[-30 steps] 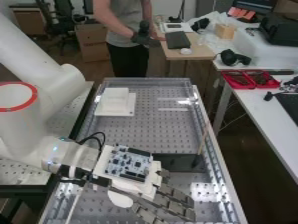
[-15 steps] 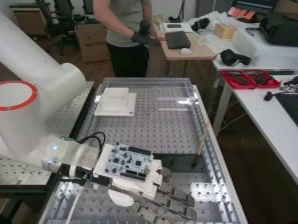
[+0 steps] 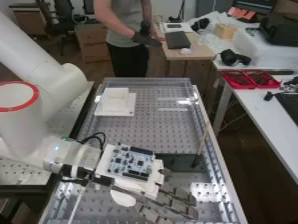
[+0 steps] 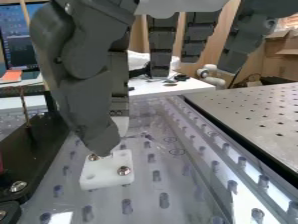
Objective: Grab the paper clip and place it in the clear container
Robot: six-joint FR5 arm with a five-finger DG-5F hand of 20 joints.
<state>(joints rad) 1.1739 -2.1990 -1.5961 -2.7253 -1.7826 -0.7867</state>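
Note:
Over the near part of the bench, the hand [image 3: 174, 201] extends from the arm with its dark fingers fairly straight. In the wrist view the hand [image 4: 90, 95] shows its thumb pointing down beside a white block, the other fingers spread apart; nothing is gripped. Thin oval outlines like a paper clip [image 4: 176, 151] lie flat on the see-through surface, a little away from the thumb tip. Transparent walls of what looks like the clear container [image 3: 148, 79] stand around the perforated bench's far part; its exact extent is hard to tell.
A white stepped block [image 3: 116, 102] stands towards the far left of the bench. Beside the thumb is a white block with screws [image 4: 108, 170]. A dark crossbar [image 3: 179, 162] and a thin upright rod [image 3: 201, 145] are near the hand. Red trays [image 3: 249, 80] sit on the right table.
In the high view the hand has stayed in about the same place. Its fingers look unchanged.

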